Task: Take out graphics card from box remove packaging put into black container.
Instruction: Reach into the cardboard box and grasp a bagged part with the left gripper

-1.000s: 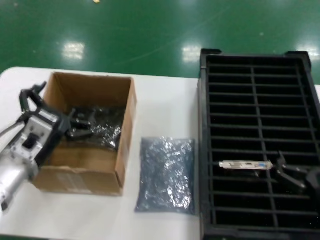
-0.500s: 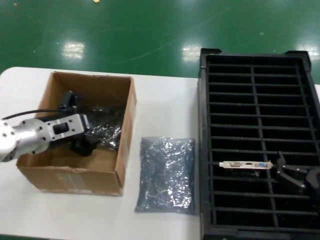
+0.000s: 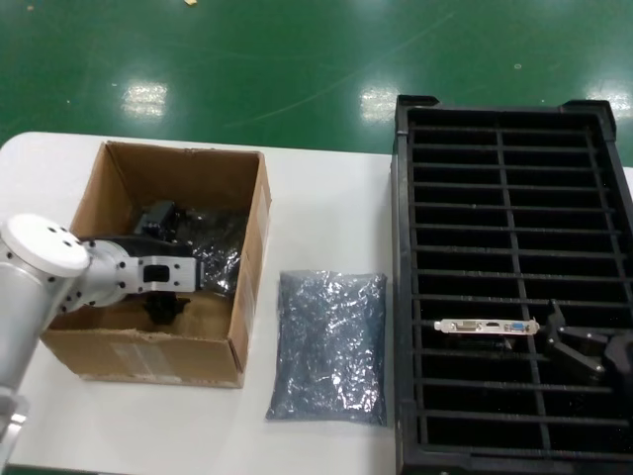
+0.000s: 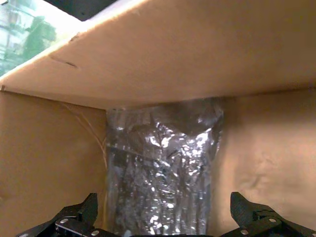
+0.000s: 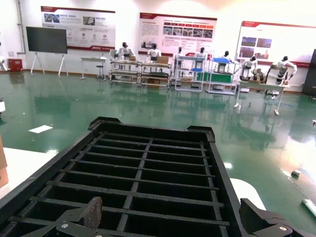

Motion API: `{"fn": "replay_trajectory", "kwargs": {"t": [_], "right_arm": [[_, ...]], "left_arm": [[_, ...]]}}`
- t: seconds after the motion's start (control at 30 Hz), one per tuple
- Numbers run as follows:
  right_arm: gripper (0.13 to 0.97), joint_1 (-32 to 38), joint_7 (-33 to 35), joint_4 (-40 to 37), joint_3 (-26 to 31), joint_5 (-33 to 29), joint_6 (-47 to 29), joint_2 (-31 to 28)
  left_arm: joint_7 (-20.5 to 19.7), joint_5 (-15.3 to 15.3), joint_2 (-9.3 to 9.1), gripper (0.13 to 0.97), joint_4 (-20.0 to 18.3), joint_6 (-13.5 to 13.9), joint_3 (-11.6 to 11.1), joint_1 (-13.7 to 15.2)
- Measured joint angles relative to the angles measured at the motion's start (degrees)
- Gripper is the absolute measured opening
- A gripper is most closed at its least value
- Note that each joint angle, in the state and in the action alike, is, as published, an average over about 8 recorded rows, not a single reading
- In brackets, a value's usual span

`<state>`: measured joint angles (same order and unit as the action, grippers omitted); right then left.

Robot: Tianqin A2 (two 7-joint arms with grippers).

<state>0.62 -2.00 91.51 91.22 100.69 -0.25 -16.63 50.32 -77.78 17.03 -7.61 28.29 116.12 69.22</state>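
Note:
The brown box (image 3: 148, 348) sits on the left of the white table. My left gripper (image 3: 186, 261) reaches down inside it, open, its fingers on either side of a shiny grey anti-static bag (image 3: 220, 255) lying on the box floor. The left wrist view shows that bag (image 4: 163, 168) between the spread jaws of the left gripper (image 4: 168, 223), against the cardboard wall (image 4: 173, 49); its contents are hidden. Another packaging bag (image 3: 328, 346) lies flat on the table. A graphics card (image 3: 487, 326) stands in a slot of the black container (image 3: 404, 297). My right gripper (image 3: 567, 342) hovers open beside the card.
The right wrist view looks along the ribbed container (image 5: 148, 163) with the right gripper (image 5: 173, 217) open over empty slots. Green floor lies beyond the table's far edge (image 3: 326, 150). Bare table shows between box and container.
My left arm has swung in over the box and turned its wrist, bringing the gripper lower and closer to the bag. The right arm, card and loose bag have not moved.

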Motion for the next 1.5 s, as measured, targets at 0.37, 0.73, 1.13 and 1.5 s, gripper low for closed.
{"fn": "replay_trajectory", "kwargs": {"t": [0.37,0.73,1.13,1.5], "right_arm": [[0.966,0.00,0.00,0.00,0.00,0.00,0.00,0.00],[0.966,0.00,0.00,0.00,0.00,-0.01,0.00,0.00],[0.966,0.00,0.00,0.00,0.00,-0.01,0.00,0.00],[0.966,0.00,0.00,0.00,0.00,-0.01,0.00,0.00]], "left_arm": [[11.81,-3.28,-3.13,0.894,4.87,-7.45,-3.53,0.85],[18.70,-6.64,-3.30,0.723,5.52,-9.31,-7.13,0.54],[20.64,-7.36,-2.42,0.446,4.52,-7.70,-7.98,-0.23],[23.80,-9.22,-1.87,0.259,3.32,-8.01,-9.92,-0.91]]}}
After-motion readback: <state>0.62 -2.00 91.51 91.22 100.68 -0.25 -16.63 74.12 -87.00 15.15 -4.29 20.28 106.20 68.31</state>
